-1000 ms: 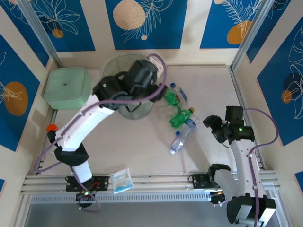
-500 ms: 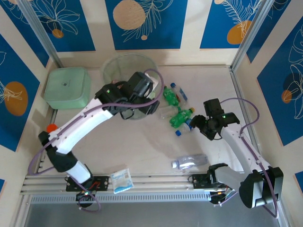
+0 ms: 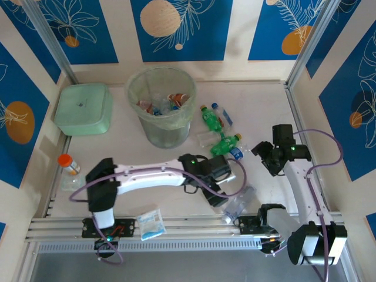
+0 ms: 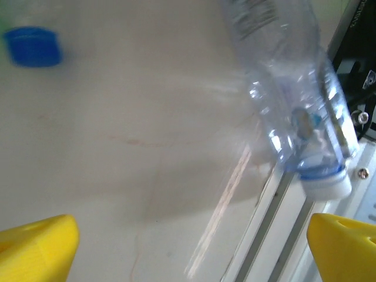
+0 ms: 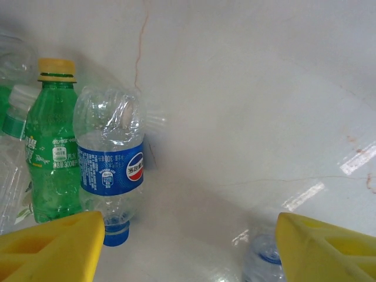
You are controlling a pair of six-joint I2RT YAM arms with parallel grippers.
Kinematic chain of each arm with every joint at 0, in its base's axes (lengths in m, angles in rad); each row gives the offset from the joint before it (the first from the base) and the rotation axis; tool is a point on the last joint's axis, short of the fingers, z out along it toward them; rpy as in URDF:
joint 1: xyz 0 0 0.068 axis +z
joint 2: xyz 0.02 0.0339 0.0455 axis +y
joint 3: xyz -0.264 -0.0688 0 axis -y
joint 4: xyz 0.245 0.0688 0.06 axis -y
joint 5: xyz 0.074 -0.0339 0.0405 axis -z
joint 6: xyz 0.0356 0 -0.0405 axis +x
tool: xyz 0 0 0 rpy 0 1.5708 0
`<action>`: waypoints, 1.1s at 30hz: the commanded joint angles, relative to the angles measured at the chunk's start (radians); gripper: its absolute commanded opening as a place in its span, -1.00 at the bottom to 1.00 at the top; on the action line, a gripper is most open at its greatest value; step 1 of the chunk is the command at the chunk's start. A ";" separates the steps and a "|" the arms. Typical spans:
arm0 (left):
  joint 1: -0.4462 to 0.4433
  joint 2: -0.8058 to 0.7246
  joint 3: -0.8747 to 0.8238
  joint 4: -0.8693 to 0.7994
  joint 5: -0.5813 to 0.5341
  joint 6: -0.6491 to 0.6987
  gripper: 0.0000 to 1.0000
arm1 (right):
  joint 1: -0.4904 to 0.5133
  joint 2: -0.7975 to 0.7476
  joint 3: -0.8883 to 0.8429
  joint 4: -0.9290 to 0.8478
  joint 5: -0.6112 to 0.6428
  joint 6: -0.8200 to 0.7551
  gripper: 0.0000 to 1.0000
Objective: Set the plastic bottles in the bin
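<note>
The bin [image 3: 161,111], a round pale-green bucket, holds several crushed plastic bottles. To its right lie two green bottles [image 3: 210,120] [image 3: 225,145] and a clear blue-labelled one [image 3: 222,114]. My left gripper [image 3: 222,194] reaches across to the front, open and empty, its yellow fingers [image 4: 35,247] wide apart. Just beyond it a clear bottle [image 4: 294,106] [image 3: 238,205] lies against the front rail. My right gripper [image 3: 261,154] hangs open beside the bottle group. Ahead of its fingers [image 5: 53,247] lie a clear blue-labelled bottle [image 5: 110,164] and a green bottle [image 5: 53,158].
A square pale-green lidded box [image 3: 83,108] sits at the back left. A small orange-capped bottle [image 3: 69,163] lies at the left edge. A blue-and-white sachet [image 3: 151,223] lies by the front rail [image 3: 188,226]. Patterned walls close in the table.
My left arm swung from over the bin down to the table's front and its jaws opened wide. The clear bottle ended up by the front rail. My right gripper drew back slightly to the right.
</note>
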 commanded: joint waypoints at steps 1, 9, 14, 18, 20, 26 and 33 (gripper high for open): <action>-0.023 0.075 0.103 0.051 0.049 0.022 0.99 | -0.035 -0.016 -0.006 -0.051 -0.043 -0.018 0.54; -0.054 0.239 0.235 0.016 0.000 -0.021 0.99 | -0.111 -0.018 -0.035 -0.028 -0.107 -0.044 0.54; -0.067 0.335 0.322 -0.026 0.038 -0.042 0.99 | -0.125 -0.018 -0.038 -0.026 -0.113 -0.052 0.54; -0.075 0.420 0.398 -0.098 0.049 -0.043 1.00 | -0.147 -0.027 -0.055 -0.021 -0.129 -0.060 0.54; -0.078 0.439 0.404 -0.120 0.041 -0.050 0.94 | -0.159 -0.032 -0.061 -0.020 -0.134 -0.066 0.54; -0.077 0.457 0.398 -0.180 -0.056 -0.085 0.68 | -0.188 -0.040 -0.066 -0.016 -0.154 -0.081 0.53; -0.077 0.430 0.401 -0.193 -0.110 -0.100 0.28 | -0.197 -0.056 -0.073 -0.013 -0.164 -0.084 0.52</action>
